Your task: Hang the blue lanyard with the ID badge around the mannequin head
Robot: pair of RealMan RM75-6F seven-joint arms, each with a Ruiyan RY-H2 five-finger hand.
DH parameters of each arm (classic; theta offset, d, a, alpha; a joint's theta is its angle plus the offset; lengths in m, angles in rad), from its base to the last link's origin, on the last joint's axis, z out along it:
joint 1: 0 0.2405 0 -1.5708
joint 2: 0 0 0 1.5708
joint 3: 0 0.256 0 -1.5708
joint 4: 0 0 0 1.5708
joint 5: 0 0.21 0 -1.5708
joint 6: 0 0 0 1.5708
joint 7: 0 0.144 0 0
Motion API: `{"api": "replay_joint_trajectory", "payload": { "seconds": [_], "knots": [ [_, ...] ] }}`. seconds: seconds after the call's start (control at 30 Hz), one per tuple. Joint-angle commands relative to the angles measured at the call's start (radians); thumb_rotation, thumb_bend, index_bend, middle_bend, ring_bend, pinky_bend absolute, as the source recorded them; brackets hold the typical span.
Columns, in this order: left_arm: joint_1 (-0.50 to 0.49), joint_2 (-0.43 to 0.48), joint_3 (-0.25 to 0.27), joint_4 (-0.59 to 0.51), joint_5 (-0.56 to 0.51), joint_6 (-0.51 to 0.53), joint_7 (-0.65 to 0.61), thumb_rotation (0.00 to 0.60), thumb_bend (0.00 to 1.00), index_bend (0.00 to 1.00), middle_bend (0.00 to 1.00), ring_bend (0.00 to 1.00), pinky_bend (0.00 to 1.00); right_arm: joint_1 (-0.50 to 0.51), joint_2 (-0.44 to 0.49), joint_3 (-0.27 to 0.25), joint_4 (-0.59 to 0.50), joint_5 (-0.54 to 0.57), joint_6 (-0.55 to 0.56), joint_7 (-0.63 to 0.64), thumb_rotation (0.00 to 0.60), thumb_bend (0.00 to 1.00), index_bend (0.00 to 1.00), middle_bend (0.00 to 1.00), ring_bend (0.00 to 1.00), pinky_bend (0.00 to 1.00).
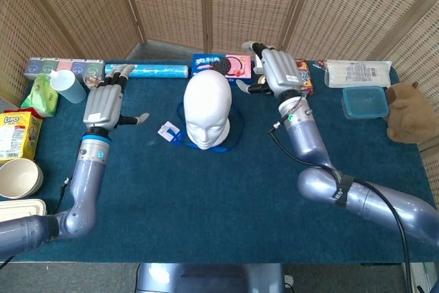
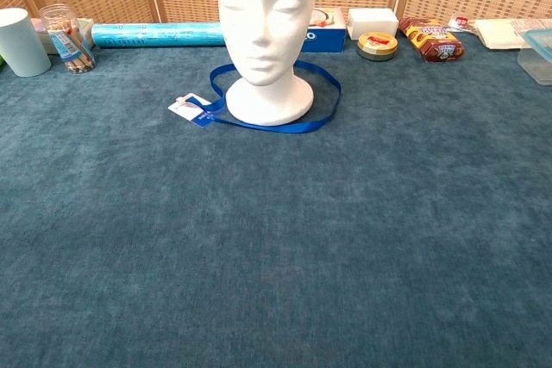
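Blue ribbon lanyard (image 2: 304, 123) lies looped round white foam mannequin head (image 1: 207, 104) base, between my hands; left hand (image 1: 105, 103) and right hand (image 1: 278, 73) both spread, empty, apart from it.

Left robot hand (image 1: 103, 106) and right robot hand (image 1: 278, 71) raised, fingers spread

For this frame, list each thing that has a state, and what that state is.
blue lanyard: loose loop flat on the table, around the base of the mannequin head.
ID badge: lying flat beside the base.
mannequin head: upright.
left hand: empty, fingers apart.
right hand: empty, clear of the head.
blue-lidded container: lid on.
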Motion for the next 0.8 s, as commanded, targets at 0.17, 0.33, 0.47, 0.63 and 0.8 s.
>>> {"api": "replay_joint_trajectory", "payload": {
  "seconds": [0.17, 0.33, 0.47, 0.63, 0.8],
  "knots": [
    [0.159, 0.16, 0.142, -0.081, 0.224, -0.023, -0.145, 0.508, 0.15, 0.04, 0.08, 0.03, 0.21, -0.17, 0.1, -0.122, -0.26, -0.174, 0.19, -0.038, 0.455, 0.35, 0.24, 0.29, 0.26, 0.29],
    [0.253, 0.243, 0.217, -0.104, 0.352, -0.012, -0.237, 0.509, 0.16, 0.06, 0.08, 0.03, 0.21, -0.279, 0.133, -0.216, -0.381, -0.287, 0.314, -0.072, 0.458, 0.35, 0.24, 0.29, 0.26, 0.29],
    [0.367, 0.313, 0.306, -0.106, 0.451, 0.035, -0.316, 0.508, 0.15, 0.07, 0.08, 0.03, 0.2, -0.411, 0.175, -0.323, -0.471, -0.389, 0.423, -0.085, 0.456, 0.35, 0.24, 0.31, 0.26, 0.29],
    [0.493, 0.375, 0.407, -0.104, 0.569, 0.086, -0.412, 0.507, 0.16, 0.08, 0.08, 0.03, 0.2, -0.561, 0.217, -0.439, -0.508, -0.557, 0.517, -0.051, 0.457, 0.35, 0.26, 0.33, 0.27, 0.29],
    [0.585, 0.389, 0.455, -0.087, 0.633, 0.155, -0.467, 0.504, 0.15, 0.11, 0.1, 0.04, 0.2, -0.673, 0.231, -0.507, -0.489, -0.678, 0.594, -0.039, 0.456, 0.35, 0.29, 0.35, 0.29, 0.29]
  ]
}}
